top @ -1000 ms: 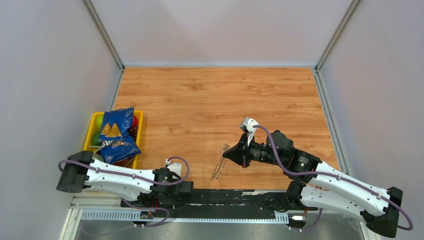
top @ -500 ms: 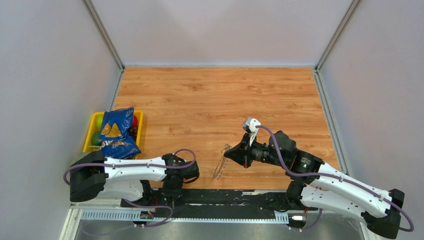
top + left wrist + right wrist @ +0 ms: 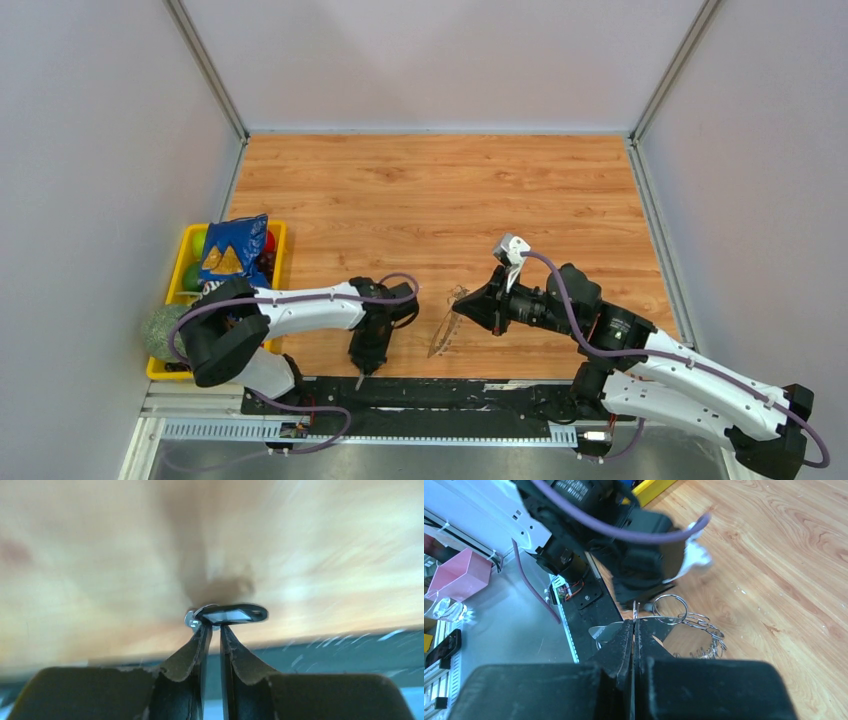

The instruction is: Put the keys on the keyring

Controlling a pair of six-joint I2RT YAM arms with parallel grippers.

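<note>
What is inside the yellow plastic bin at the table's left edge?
A blue crinkled snack bag lies on top; a red round item and a green round item show beside it. The bag and the left arm hide part of the rest of the bin.

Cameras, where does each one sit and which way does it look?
Top external: above and behind the arms, looking down on the table; left arm and right arm show.
Left wrist: on the left arm, looking past the left gripper, which pinches the key, at blurred table.
Right wrist: on the right arm, looking past the right gripper and keyring towards the left arm.
Shared: top and right wrist both show keyring and left arm.
</note>
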